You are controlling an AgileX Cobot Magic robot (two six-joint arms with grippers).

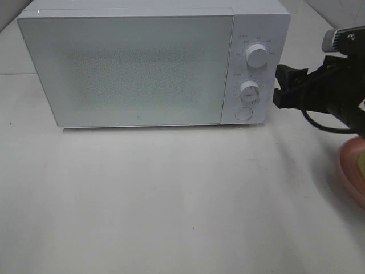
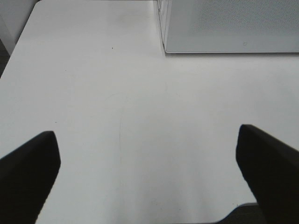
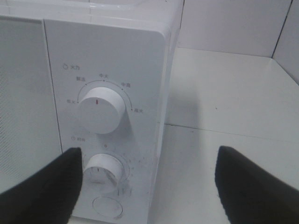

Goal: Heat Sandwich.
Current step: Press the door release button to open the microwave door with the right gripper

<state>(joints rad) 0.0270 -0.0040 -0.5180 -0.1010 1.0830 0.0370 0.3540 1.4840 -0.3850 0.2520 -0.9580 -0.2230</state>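
While the left tool hangs open above the counter, the right tool stands open near the lower knob of the shut microwave, gripping nothing.

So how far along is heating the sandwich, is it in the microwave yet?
Nothing looks done: the white microwave's door is shut, and a pale yellowish thing, perhaps the sandwich, sits on the round pink plate at the edge. In hand: the open right gripper hovers by the lower white dial. Remaining: opening, loading, heating. The left gripper is open, idle.
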